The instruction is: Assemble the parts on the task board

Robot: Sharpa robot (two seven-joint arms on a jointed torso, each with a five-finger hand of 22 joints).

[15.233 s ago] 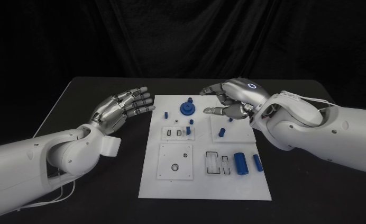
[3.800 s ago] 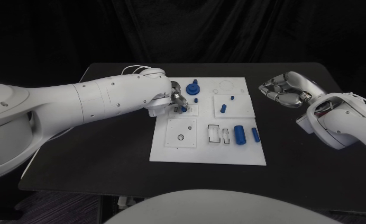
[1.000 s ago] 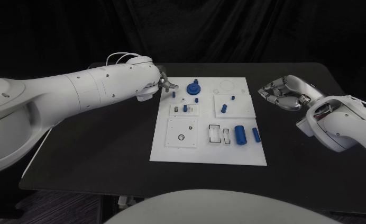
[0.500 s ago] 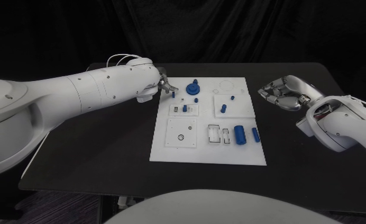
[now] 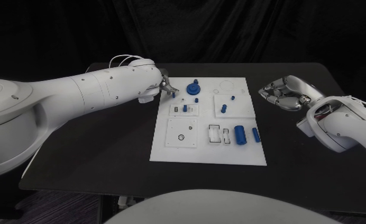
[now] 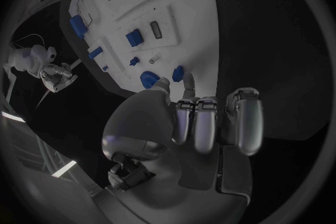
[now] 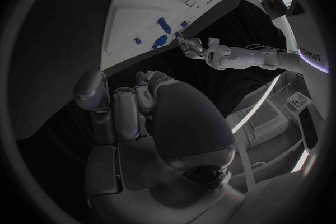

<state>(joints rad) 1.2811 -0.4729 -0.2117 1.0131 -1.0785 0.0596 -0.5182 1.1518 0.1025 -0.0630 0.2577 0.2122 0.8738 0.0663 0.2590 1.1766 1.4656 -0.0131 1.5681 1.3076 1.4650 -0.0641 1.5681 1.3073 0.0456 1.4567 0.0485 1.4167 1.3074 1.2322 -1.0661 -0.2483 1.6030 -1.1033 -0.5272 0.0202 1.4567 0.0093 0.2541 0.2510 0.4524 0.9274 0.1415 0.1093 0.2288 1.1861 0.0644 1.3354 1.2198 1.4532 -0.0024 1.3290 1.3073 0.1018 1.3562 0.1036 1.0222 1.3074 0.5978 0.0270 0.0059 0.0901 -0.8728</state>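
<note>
The white task board point(image 5: 175, 144) lies mid-table with blue parts on it. My left hand point(image 5: 165, 87) hovers at the board's far left corner, most fingers curled in. In the left wrist view its thumb and one finger point(image 6: 187, 85) reach to either side of a small blue peg point(image 6: 177, 73) standing at the board's edge point(image 5: 173, 95). Whether they touch it I cannot tell. A blue knob point(image 5: 193, 88) stands just right of that peg. My right hand point(image 5: 284, 92) is curled into a fist off the board's right side, holding nothing point(image 7: 133, 112).
More blue parts are on the board: a peg point(image 5: 184, 108) in the small left plate, a short piece point(image 5: 223, 108), a thick cylinder point(image 5: 240, 134) and a slimmer one point(image 5: 256, 135). Bare black table surrounds the board.
Since 3.8 s ago my left hand left the small left plate and went to the far left corner. In the last half second it edged toward the peg. The right hand stayed put.
</note>
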